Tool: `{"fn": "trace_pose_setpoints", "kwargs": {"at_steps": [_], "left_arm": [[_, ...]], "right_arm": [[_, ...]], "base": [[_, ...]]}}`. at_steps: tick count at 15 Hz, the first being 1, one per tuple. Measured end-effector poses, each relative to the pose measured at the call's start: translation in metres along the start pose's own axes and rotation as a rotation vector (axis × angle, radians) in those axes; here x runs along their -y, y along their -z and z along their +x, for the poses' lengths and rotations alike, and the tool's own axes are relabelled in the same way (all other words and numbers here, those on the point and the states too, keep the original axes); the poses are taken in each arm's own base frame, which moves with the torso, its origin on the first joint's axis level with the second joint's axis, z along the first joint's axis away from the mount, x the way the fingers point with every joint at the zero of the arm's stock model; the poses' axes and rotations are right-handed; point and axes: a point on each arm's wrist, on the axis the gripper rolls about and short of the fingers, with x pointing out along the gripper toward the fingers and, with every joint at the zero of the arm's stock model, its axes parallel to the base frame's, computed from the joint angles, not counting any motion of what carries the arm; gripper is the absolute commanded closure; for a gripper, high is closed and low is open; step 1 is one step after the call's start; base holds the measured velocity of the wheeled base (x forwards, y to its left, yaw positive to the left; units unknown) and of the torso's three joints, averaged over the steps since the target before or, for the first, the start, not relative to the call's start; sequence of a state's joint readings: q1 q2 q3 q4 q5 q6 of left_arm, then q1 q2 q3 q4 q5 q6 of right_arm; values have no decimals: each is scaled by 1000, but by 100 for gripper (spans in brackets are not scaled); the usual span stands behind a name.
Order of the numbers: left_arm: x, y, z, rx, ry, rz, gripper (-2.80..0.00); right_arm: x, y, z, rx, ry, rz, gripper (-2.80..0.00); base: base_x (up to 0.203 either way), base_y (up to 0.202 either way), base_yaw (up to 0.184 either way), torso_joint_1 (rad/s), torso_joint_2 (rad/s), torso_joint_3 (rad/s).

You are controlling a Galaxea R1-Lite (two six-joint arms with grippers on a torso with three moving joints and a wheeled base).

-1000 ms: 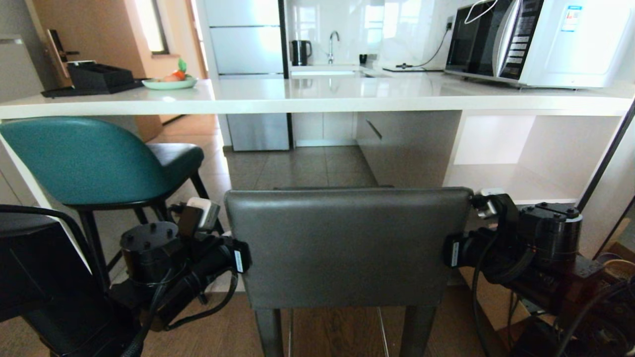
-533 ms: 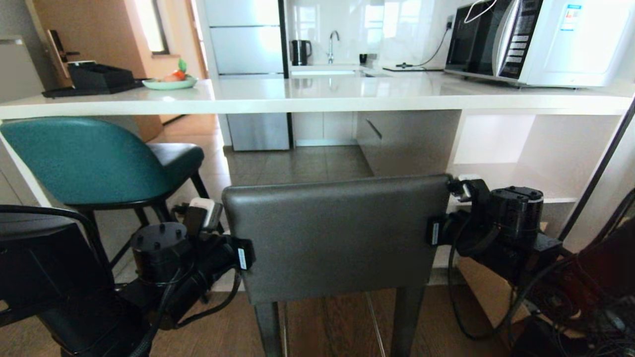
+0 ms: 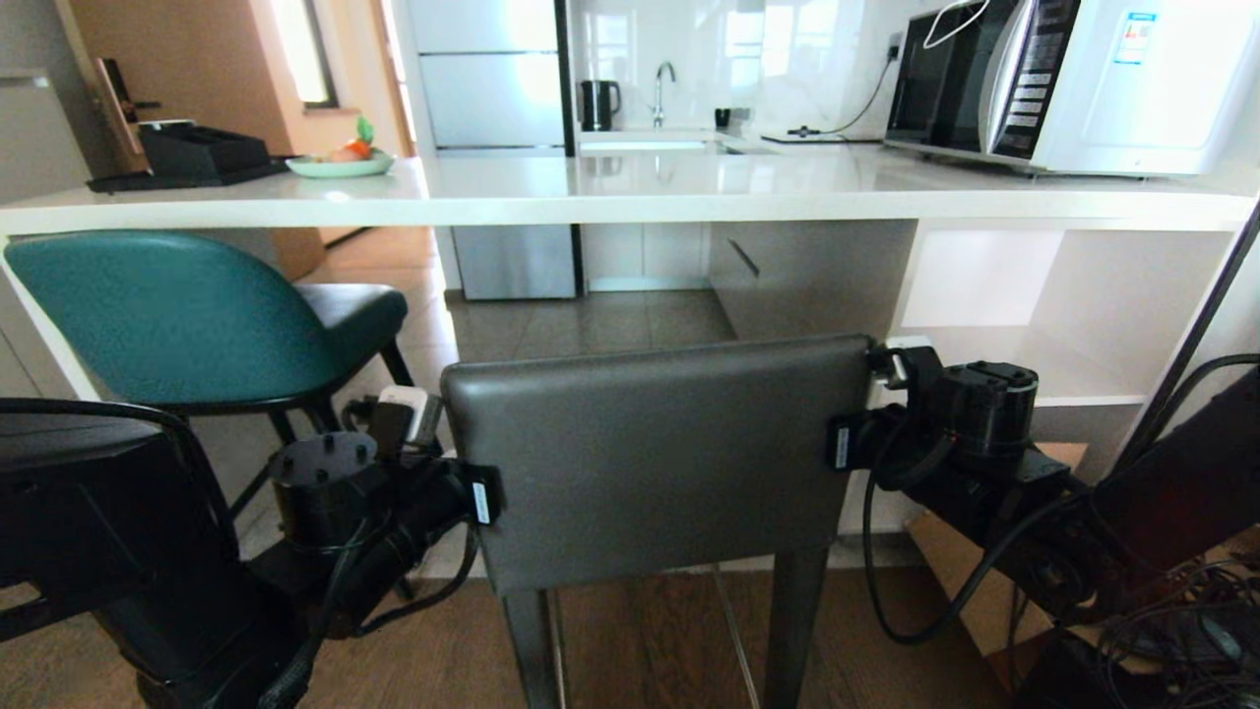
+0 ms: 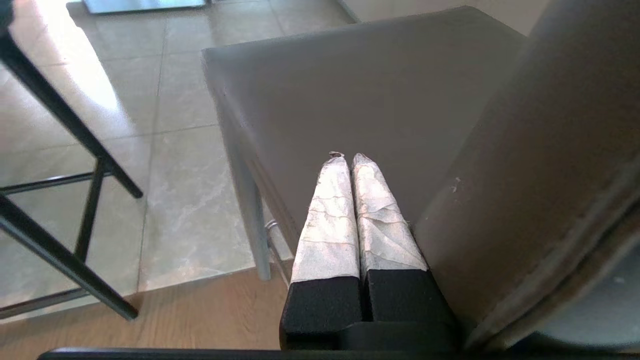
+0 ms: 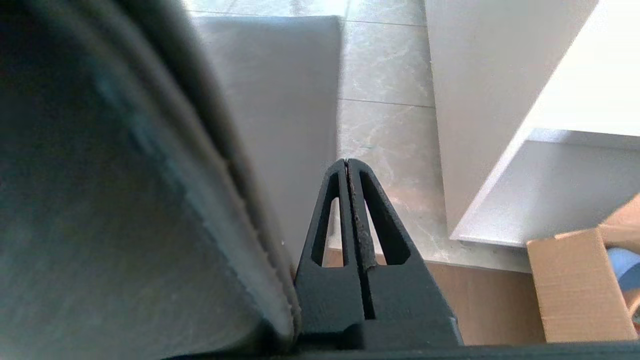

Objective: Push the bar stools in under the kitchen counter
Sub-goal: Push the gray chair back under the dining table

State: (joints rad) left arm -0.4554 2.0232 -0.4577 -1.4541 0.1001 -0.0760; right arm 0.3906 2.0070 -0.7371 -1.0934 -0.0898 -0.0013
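- Squared grey leather bar stool (image 3: 655,463) between the end effectors: dark grey back, grey metal legs.
- Curved bar stool (image 3: 167,315) beyond the left end effector (image 4: 348,159): teal leather, thin black legs.
- Glossy stone-like worktop (image 3: 630,192): white.
- Left end effector's fingers (image 4: 330,220): white wrapping, black bases.
- Right end effector (image 5: 347,165): black.

closed left claw (image 4: 348,159) beside grey stool (image 4: 380,95)

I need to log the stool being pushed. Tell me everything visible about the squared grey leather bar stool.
The squared grey leather bar stool has a flat rectangular backrest with rounded corners, a smooth matte surface, a flat padded seat and straight grey metal legs. It stands upright on wooden floor, its seat over the tiles, short of the glossy white kitchen counter. The left pincer, shut, lies along one side edge of the backrest; the right pincer, also shut, lies along the other.
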Motion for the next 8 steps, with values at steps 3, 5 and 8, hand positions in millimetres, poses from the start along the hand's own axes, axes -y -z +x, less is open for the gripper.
{"fn": "trace_pose_setpoints", "kwargs": {"at_steps": [3,5,8], "left_arm": [[-17,-4,19,4,-58,-3,0],[-31,-11,32,3,-101,-3,0],[-36,-20,48,-5,-121,-2,0]], "right_arm": [[0,2,-5,-9,-9,-2,0],[-2,3,-7,-15,-21,-4,0],[1,1,-5,-9,-15,-1,0]], "base": [[0,0,0,0,0,0],[0,0,0,0,0,0],[0,0,0,0,0,0]]}}
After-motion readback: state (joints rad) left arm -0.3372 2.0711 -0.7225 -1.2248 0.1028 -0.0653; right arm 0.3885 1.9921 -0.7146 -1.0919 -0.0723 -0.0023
